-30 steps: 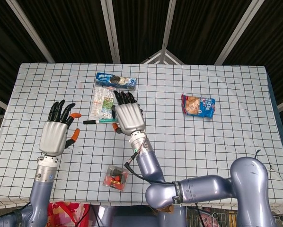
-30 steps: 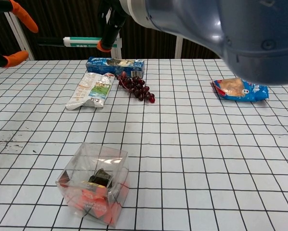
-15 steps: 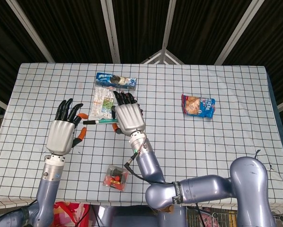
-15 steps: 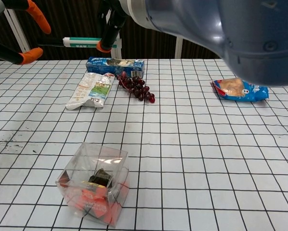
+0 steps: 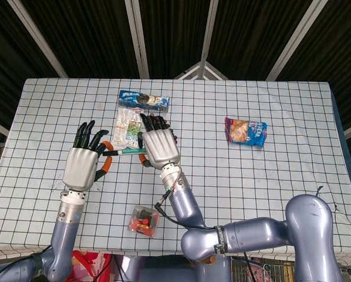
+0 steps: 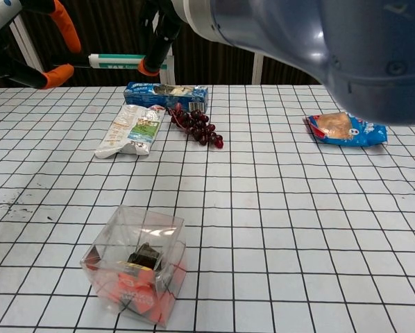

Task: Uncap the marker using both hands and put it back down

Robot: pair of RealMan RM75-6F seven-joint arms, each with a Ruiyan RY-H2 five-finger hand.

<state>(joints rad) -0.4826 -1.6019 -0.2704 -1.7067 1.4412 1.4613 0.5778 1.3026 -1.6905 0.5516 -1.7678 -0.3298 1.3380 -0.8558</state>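
Right robot hand [image 5: 159, 144] pinching slim marker [image 5: 124, 151] aloft; left robot hand [image 5: 84, 166] closing in, orange-tipped fingers spread at cap.

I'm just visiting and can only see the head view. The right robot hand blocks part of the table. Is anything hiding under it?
Observer: Yes. The chest view shows a bunch of dark red grapes lying on the table beside the white packet.
Operator: Is the marker lying down there too?
Observer: No. The right robot hand holds the marker level, well above the tabletop.
Operator: Has the left robot hand grabbed it?
Observer: No. On the left robot hand, the orange fingertips are spread above and below the marker's dark end.
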